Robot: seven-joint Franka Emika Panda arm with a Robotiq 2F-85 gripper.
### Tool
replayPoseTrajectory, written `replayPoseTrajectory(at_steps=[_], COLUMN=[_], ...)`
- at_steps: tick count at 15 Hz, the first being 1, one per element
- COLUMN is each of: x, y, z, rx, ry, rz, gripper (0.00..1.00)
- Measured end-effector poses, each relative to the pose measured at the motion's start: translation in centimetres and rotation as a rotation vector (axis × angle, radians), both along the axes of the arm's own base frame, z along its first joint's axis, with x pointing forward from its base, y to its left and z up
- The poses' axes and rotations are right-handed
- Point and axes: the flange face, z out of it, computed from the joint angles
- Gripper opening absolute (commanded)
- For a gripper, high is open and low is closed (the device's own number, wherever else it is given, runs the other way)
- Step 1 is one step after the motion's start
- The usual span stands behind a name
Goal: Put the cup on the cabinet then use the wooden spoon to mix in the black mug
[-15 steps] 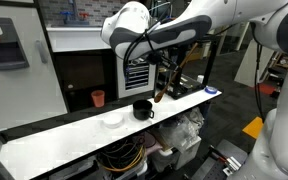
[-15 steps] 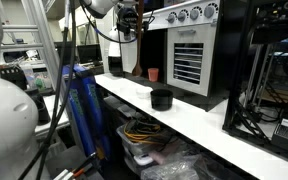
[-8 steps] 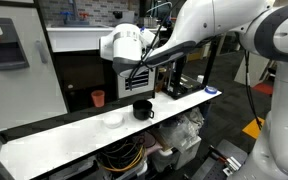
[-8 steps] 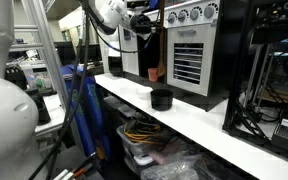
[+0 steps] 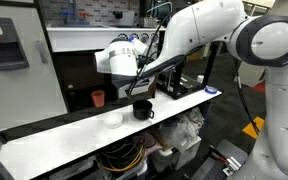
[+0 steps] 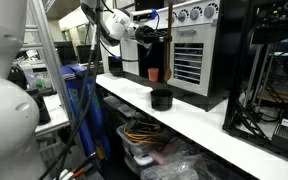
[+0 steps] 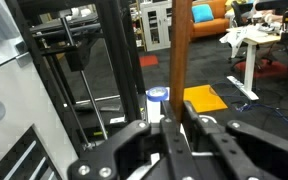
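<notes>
The wooden spoon's brown handle [image 7: 181, 50] runs straight up the wrist view, and my gripper [image 7: 179, 120] is shut on its lower part. In both exterior views the gripper [image 5: 144, 56] [image 6: 156, 32] is tipped to about level, high above the counter and up from the black mug [image 5: 142, 109] [image 6: 161, 98]. The mug stands on the white counter with nothing in it that I can see. The orange-red cup [image 5: 98, 98] [image 6: 153, 74] stands upright on the dark ledge of the white-framed cabinet [image 5: 84, 40]. The spoon's bowl is visible in one exterior view.
A small white bowl [image 5: 113, 120] sits on the long white counter [image 5: 64, 140] beside the mug. A blue tape roll [image 5: 212, 91] [image 7: 157, 95] lies at the counter's end. A white knobbed oven [image 6: 189, 45] stands behind. Cables and bags fill the space under the counter.
The arm has swung the gripper from a partly tipped pose to a tipped, level pose nearer above the mug. The spoon stays in its grip. Cup and mug have not moved.
</notes>
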Motion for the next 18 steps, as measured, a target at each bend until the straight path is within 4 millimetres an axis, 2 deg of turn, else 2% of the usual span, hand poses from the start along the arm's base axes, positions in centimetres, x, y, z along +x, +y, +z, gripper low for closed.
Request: replayPoseTrajectory(at_steps=[7, 16, 17, 18], x=[-0.4, 0.1, 0.2, 0.2], y=[3.0, 3.5, 3.5, 3.6], z=[-1.5, -4.5, -5.0, -5.3], rx=[0.004, 0.004, 0.003, 0.000], ry=[0.017, 0.051, 0.058, 0.063], rz=[0.065, 0.086, 0.086, 0.086], gripper=[0.04, 0.04, 0.14, 0.14])
